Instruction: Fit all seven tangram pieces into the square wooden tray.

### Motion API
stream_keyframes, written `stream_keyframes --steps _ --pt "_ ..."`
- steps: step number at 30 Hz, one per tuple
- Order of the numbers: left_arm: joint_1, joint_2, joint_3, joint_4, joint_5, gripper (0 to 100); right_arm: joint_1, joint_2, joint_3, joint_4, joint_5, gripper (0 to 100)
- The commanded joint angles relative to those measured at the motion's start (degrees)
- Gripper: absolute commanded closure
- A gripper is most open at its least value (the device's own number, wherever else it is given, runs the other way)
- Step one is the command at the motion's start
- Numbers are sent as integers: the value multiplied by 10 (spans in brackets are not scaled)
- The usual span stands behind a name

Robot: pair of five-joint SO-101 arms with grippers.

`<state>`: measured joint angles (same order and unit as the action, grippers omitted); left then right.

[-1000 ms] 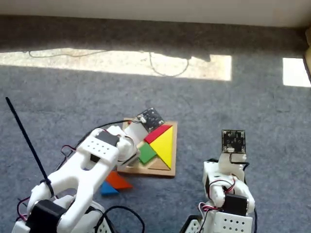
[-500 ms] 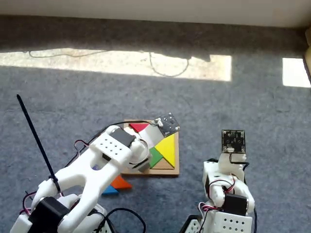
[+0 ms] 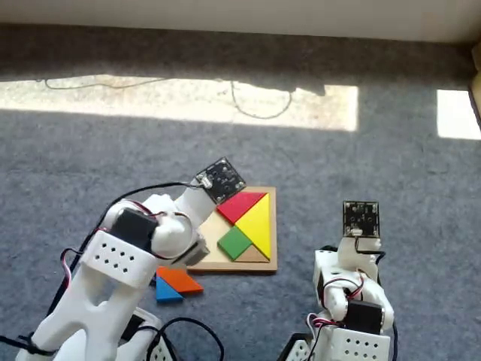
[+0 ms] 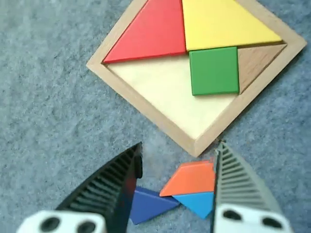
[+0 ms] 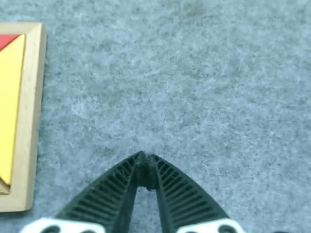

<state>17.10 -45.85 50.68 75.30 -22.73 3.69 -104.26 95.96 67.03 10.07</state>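
Left wrist view: left tool (image 4: pixel 179 145) hangs over the grey carpet (image 4: pixel 43 116), pointing down at the near corner of the tray (image 4: pixel 141 102). Jaws stand wide apart and hold nothing.

Key relation: three loose pcs lie on the carpet just off that tray corner, on the robot's side, and sit in the gap between the tool's two fingers.
- orange piece (image 4: pixel 189 178): closest to the tray. Its long axis runs approx. finger to finger, i.e. across the gap, not along it. One end is hidden behind a finger; contact cannot be judged.
- light-blue triangle (image 4: pixel 197 201): touching the orange piece's edge away from the tray.
- dark-blue piece (image 4: pixel 148 206): beside the light-blue one, nearer the other finger.

Tray contents: red triangle (image 4: pixel 153 34) and yellow triangle (image 4: pixel 223 24) fill the far half, edge to edge. Green square (image 4: pixel 214 70) sits under the yellow, with a tan triangle (image 4: pixel 255 56) next to it. The half nearest the tool is partly bare wood.

High view: orange piece (image 3: pixel 179 280) lies next to the left arm's tool, so that arm is clearly the nearer one.

Right wrist view: right tool (image 5: pixel 144 167) is parked on the other side of the tray (image 5: pixel 34 121), well apart from the loose pcs. Fingers are pressed together, nothing between them.

Judgement: 4 of 7 pcs placed. Next grasp likely the orange piece; with its long axis spanning the gap, a wrist turn may be needed first.
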Motion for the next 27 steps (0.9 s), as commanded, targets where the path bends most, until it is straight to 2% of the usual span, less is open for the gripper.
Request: stream_keyframes --steps 1,4,12,21,27 --pt "-47 -16 -6 27 -30 692 7 -8 54 -11 4 989" --pt "-69 -16 28 26 -36 665 7 -8 54 -11 4 989" --pt "-76 -17 138 19 -125 663 7 -8 54 -11 4 989" --pt "-141 -16 247 -118 -156 663 7 -8 54 -11 4 989" --pt "-162 -19 237 -139 -154 664 7 -8 54 -11 4 989"
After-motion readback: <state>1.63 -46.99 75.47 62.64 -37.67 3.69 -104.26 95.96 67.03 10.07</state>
